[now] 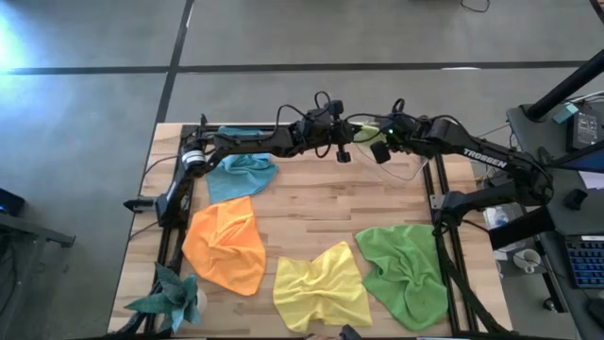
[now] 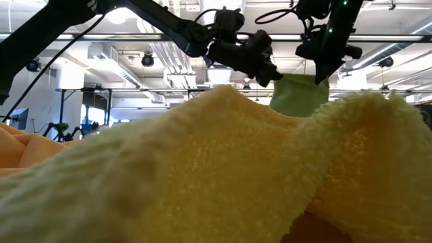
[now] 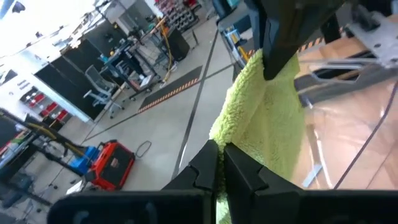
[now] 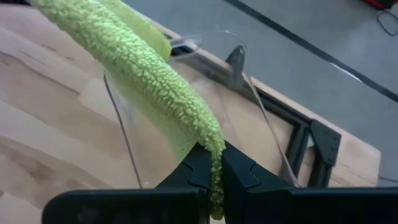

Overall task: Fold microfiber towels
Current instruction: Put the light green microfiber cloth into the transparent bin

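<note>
Both claws are up in the air over the far side of the counter [image 1: 311,203], and each one is pinching the lime towel [image 2: 298,94]: the left claw [image 3: 217,163] is pressed tight on one edge, and the right claw [image 4: 214,167] is pressed tight on another. The lime towel hangs between them, off the wood. On the counter lie the blue towel [image 1: 243,174], the orange towel [image 1: 226,244], the yellow towel [image 1: 321,285] and the green towel [image 1: 404,272], all crumpled, with a teal spiky thing [image 1: 172,298] at the near left corner.
</note>
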Controlling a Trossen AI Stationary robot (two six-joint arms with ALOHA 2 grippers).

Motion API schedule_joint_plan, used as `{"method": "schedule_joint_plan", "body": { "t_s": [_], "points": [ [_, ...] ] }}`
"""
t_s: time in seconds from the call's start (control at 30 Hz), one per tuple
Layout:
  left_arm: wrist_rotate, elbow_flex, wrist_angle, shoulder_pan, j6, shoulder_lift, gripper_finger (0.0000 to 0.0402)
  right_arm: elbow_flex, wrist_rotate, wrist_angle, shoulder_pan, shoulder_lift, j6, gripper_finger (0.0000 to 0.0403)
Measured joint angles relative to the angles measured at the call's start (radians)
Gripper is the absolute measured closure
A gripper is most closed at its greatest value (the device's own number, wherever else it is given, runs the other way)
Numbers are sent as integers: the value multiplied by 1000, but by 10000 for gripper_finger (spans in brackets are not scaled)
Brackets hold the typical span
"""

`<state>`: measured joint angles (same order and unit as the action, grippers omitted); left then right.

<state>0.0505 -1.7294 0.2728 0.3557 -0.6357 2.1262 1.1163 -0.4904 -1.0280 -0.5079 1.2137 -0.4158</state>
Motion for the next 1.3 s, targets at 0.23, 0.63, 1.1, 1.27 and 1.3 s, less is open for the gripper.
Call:
{"method": "schedule_joint_plan", "body": {
  "t_s": [0.23, 0.63, 1.1, 1.27, 1.3],
  "points": [
    [-45, 2, -2, -2, 0, 0, 401, 4, 7, -77, 15, 0, -65, 394],
    [-50, 2, 0, 0, 0, 0, 401, 10, 20, -84, -2, 0, -81, 394],
    [26, 4, -3, 7, -6, -4, 345, -44, 19, -101, -20, 0, -109, 394],
    [77, 4, -1, 7, -6, -4, 324, -45, 30, -88, -24, 0, -109, 394],
    [96, 4, -7, 7, -6, -5, 323, -45, 34, -88, -24, 0, -109, 394]
  ]
}}
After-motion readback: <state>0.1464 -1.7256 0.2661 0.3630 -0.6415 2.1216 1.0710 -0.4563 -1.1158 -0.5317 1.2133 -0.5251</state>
